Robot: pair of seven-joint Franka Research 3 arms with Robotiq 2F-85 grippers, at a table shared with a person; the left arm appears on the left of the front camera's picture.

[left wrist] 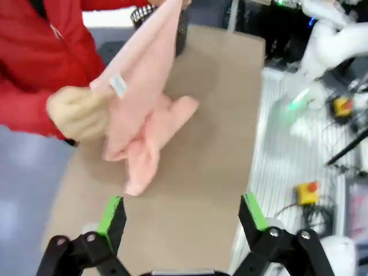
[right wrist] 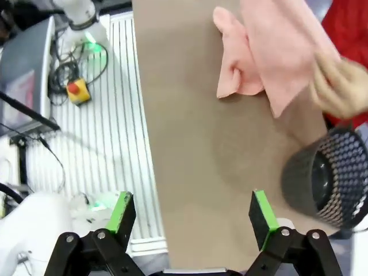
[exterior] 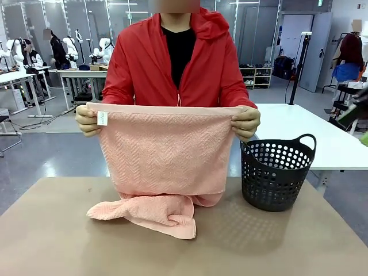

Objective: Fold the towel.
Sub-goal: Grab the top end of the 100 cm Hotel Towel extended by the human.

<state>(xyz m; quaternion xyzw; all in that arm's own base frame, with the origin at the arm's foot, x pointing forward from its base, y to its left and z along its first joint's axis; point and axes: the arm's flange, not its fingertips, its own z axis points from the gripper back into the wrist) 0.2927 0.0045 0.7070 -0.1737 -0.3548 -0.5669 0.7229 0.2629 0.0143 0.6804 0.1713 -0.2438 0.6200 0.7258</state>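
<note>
Risk, as I judged it, lay in the slack end. The person held the towel point(exterior: 158, 155) up by its top corners, one hand point(exterior: 86, 121) at 9 o'clock of the cloth and the other hand point(exterior: 246, 122) at 3 o'clock. The upper part hung as a flat sheet, while the lower part lay bunched and twisted on the table point(exterior: 52, 241) at 6 o'clock. Lowering the sheet over that heap would likely trap wrinkles and leave a crooked fold, and a pad closing on the heap might catch several layers at once. The black basket point(exterior: 276, 172) stood just beside the towel at 3 o'clock, near enough, I thought, for a swinging corner to knock it.

My left gripper point(left wrist: 183, 217) had its jaws wide with nothing between them, well apart from the cloth towards 11 o'clock. My right gripper point(right wrist: 192, 208) was likewise spread wide and empty.

Both wrist views were blurred, so the weave and hems were hard to read there. I could not tell where the bottom corners lay within the bunch. A small white label point(exterior: 102, 118) sat by the 9 o'clock corner, its print too small to read.
</note>
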